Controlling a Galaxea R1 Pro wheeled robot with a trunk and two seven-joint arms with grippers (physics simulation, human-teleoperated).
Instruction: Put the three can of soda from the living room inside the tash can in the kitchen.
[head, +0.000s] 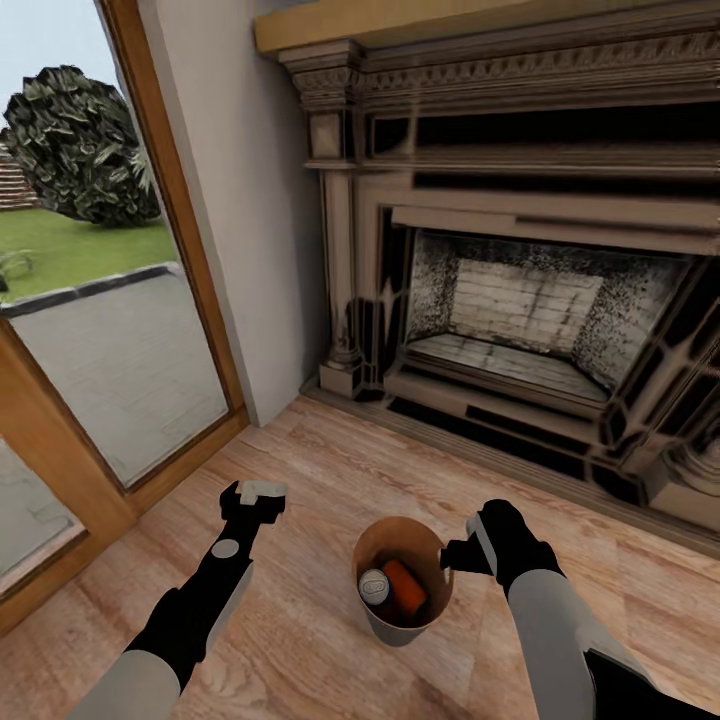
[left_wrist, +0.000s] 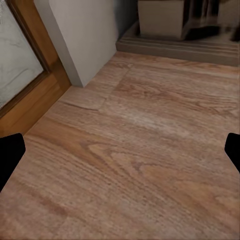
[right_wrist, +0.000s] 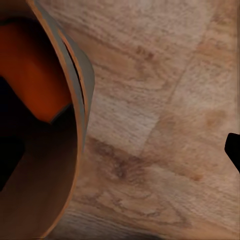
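At far left, a glass door (head: 100, 300) in a wood frame, giving onto lawn and a bush. Beside it, low over the wood floor (head: 330, 470), the left gripper (head: 255, 490): jaws spread wide and empty, with bare boards between the fingertips in the left wrist view (left_wrist: 120, 155).

Toward the middle, the tash can (head: 400, 632), upright, just in front of the robot and between the two arms. Inside, one orange can (head: 405, 588) lying aslant and touching it the dark can with the silvery top (head: 375, 585). Cannot tell whether a third lies under them, or whether the bin rests on the floor or hangs.

Just to its right, the right gripper (head: 455, 553) at the rim: in the right wrist view, jaws standing well apart, one finger inside the coppery wall (right_wrist: 75, 100) and one outside, straddling and not pinching it.

Further right and behind, the dark ornate fireplace (head: 520, 300), which places all this in the living room.

Likely step: taking hold of the loaded bin for carrying to the kitchen. Next calls for closing firmly on the rim, lifting level so nothing tips out, and accounting for the third can first.
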